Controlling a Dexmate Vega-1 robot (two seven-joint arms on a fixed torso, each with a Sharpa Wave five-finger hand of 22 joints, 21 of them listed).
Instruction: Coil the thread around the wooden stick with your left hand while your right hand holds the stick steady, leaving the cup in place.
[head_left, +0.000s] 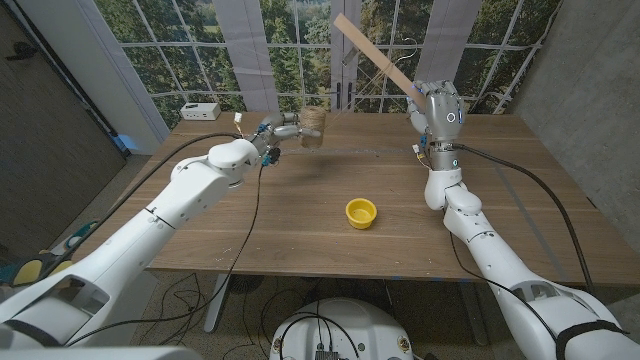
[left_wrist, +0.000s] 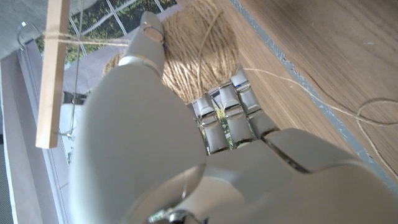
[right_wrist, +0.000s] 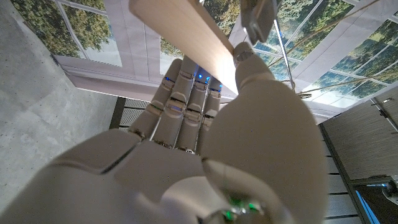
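- Windows with green trees fill the wall behind this wooden table, and both my arms are raised over its far half.
- Thread first: my left hand is grasping the spool of twine, fingers wrapped round its wound body, thumb over the top. It sits up off the table, near the far edge.
- From that spool a strand of thread runs out past my fingertips to the wooden stick, where a few turns look already laid on near the middle.
- Over on the other side, my right hand is clenched on the stick's lower end, held high. The stick slants up and away from those fingers, its long axis leaning back toward my left side and the window.
- Here's what matters: the free upper end lies across from my left fingers, above them and well apart, so I judge the spool must travel up and circle that tilted axis. My left hand is the one to move; my right one should only hold.
- A loose strand trails on the table beside my left fingers.
- Yellow cup sits on the table between the arms, nearer me than either hand, well apart from both, untouched.
- A white box sits at the far corner beyond my left hand.
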